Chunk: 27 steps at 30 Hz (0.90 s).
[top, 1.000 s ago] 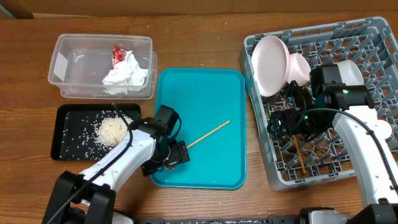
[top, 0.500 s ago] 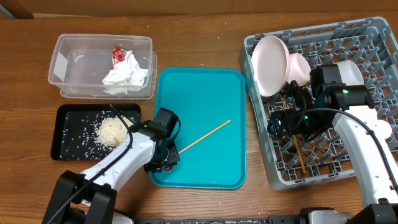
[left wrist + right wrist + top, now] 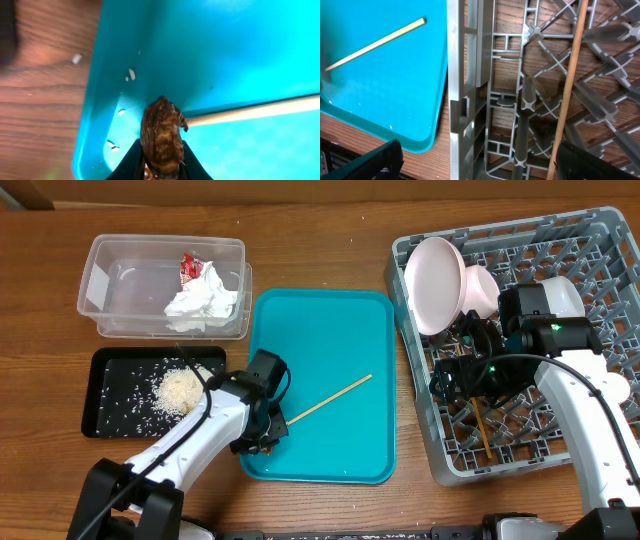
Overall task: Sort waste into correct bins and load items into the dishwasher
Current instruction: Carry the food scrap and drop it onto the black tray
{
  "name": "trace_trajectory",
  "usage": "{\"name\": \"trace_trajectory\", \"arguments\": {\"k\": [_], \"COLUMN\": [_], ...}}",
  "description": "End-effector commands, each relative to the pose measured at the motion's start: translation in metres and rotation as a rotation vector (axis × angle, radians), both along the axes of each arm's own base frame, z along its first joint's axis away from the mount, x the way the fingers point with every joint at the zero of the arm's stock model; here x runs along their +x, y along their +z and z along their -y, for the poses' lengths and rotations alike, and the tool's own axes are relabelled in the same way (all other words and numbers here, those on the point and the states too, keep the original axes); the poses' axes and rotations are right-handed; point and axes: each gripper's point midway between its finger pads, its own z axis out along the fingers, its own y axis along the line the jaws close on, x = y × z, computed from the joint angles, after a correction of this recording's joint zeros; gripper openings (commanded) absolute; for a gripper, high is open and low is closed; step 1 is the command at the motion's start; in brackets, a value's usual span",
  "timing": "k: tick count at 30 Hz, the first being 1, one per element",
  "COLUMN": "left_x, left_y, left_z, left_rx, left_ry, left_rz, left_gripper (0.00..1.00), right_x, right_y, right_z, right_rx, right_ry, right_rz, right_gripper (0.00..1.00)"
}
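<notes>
Left claw (image 3: 160,161) clamped on a brown food scrap (image 3: 161,131), low over the near-left corner of the teal tray (image 3: 240,50), at one end of the loose chopstick (image 3: 260,111); right claw (image 3: 480,167) spread and empty over the dish rack (image 3: 465,75), where a second chopstick (image 3: 570,80) lies. Step in hand, by my reading: waste sorting, scrap pickup. Next calls for a lift clear of the tray lip, then a carry left to the black tray (image 3: 95,395) holding the rice (image 3: 180,390)

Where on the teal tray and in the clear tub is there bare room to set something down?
Teal tray: the upper half, above the chopstick, is bare. Clear tub: the left half, beside the napkin, is free. Crowded: the tray's lower-left corner, where the left claw grips a brown scrap.
</notes>
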Motion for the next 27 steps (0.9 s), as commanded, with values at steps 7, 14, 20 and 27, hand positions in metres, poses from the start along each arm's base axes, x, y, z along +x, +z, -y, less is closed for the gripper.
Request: {"name": "trace_trajectory", "arguments": {"k": [7, 14, 20, 27], "left_x": [0.072, 0.078, 0.076, 0.077], "left_y": [0.086, 0.09, 0.084, 0.05], "left_z": [-0.048, -0.141, -0.207, -0.242], "left_rx": [0.067, 0.127, 0.163, 0.184], "left_ry": [0.081, 0.361, 0.583, 0.677], "left_rz": [0.278, 0.281, 0.299, 0.233], "left_gripper": [0.04, 0.04, 0.04, 0.06], "right_x": [0.0, 0.0, 0.0, 0.0], "right_y": [0.005, 0.005, 0.005, 0.005], "right_z": [0.0, 0.0, 0.0, 0.0], "right_rx": [0.01, 0.01, 0.01, 0.01], "right_ry": [-0.005, -0.005, -0.005, -0.005], "right_rz": [0.02, 0.02, 0.02, 0.02], "right_gripper": [1.0, 1.0, 1.0, 1.0]}}
